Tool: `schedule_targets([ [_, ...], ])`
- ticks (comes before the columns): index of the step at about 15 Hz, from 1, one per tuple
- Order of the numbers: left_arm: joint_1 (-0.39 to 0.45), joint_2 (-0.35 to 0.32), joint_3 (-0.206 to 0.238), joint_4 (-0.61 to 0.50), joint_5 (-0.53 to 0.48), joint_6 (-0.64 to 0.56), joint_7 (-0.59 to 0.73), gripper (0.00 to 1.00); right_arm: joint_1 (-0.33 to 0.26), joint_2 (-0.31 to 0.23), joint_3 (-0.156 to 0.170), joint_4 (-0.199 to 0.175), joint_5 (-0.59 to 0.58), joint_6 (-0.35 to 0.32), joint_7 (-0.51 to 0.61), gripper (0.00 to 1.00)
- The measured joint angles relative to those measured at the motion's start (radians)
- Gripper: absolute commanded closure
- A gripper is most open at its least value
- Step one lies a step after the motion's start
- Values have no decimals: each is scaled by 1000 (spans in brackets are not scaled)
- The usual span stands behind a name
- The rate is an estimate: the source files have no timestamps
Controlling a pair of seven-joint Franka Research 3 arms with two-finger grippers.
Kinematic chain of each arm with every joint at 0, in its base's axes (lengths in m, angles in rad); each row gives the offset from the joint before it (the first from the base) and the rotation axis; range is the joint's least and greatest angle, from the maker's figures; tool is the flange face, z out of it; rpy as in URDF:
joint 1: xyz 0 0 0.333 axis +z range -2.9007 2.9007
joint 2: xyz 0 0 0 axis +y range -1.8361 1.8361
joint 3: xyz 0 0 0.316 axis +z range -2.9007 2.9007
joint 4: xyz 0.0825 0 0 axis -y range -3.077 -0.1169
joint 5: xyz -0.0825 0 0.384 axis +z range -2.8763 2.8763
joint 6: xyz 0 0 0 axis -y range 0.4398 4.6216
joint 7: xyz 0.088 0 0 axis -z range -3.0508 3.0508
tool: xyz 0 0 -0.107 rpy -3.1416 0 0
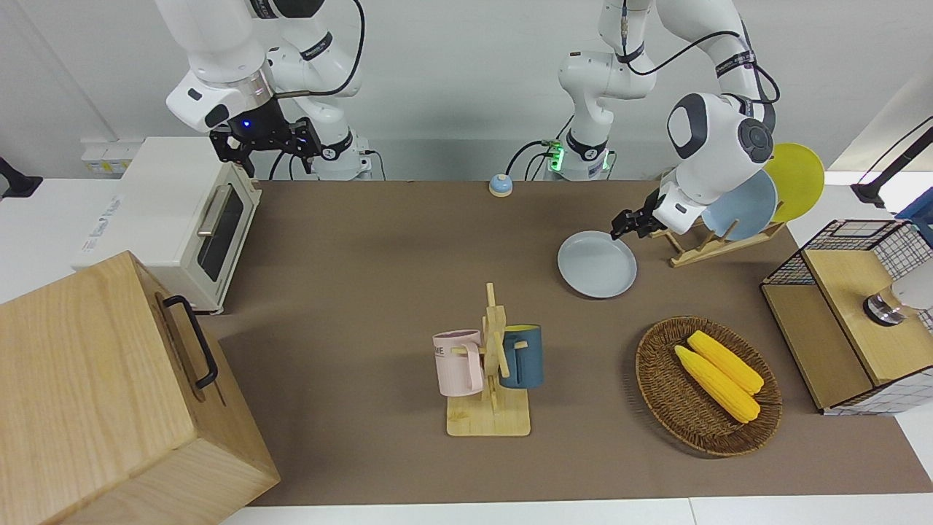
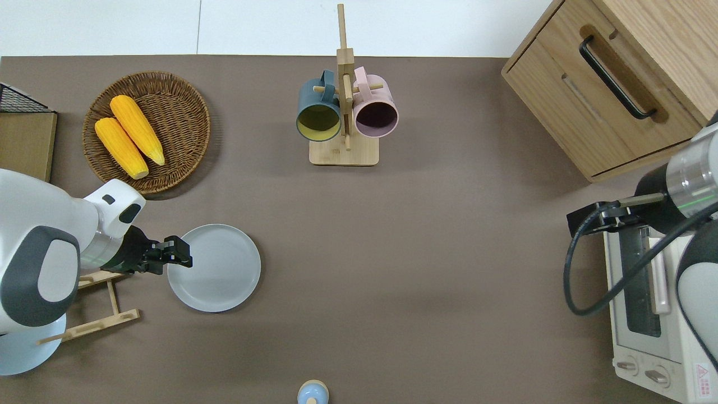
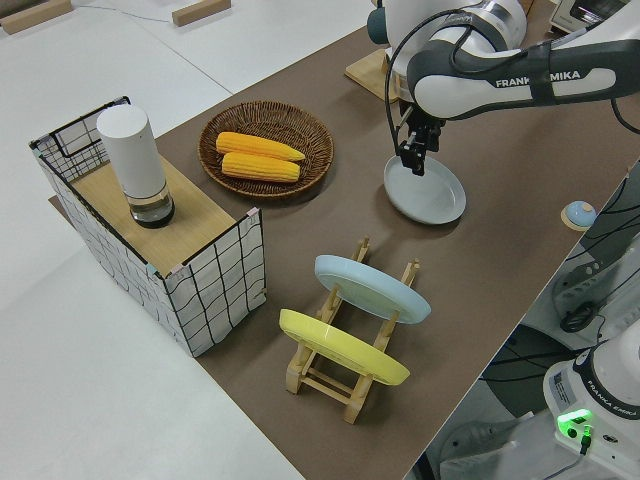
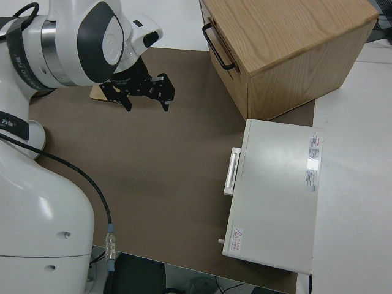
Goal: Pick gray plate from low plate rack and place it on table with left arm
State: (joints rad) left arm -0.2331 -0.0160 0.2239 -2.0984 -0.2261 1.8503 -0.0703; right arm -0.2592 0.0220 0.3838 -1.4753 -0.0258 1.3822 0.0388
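Observation:
The gray plate [image 1: 597,264] [image 2: 216,267] [image 3: 428,195] lies flat on the brown table [image 1: 364,255], beside the low plate rack [image 1: 700,244] [image 2: 106,320] [image 3: 340,370], toward the table's middle. My left gripper [image 1: 628,222] [image 2: 180,252] [image 3: 414,160] hovers well above the plate's rim on the rack side. Its fingers stand apart and hold nothing. The rack holds a light blue plate [image 1: 743,208] [image 3: 370,287] and a yellow plate [image 1: 798,179] [image 3: 340,345]. The right arm is parked, with its gripper [image 1: 266,146] [image 4: 146,98] open.
A wicker basket [image 1: 656,379] with two corn cobs and a wooden mug stand [image 1: 490,419] with a pink and a blue mug lie farther from the robots than the plate. A wire-sided shelf [image 1: 838,306], a toaster oven [image 1: 168,219], a wooden box [image 1: 95,394] and a small bell [image 1: 500,185] are also on the table.

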Motion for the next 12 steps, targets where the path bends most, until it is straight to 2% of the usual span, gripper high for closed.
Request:
schedule_targets([
  [7,-1,-16,-3,23,58,-18,1,9,0,0,0,0,0,0,0,17],
  [12,-1,-51,-2,193,147,-181,1,9,0,0,0,0,0,0,0,17],
])
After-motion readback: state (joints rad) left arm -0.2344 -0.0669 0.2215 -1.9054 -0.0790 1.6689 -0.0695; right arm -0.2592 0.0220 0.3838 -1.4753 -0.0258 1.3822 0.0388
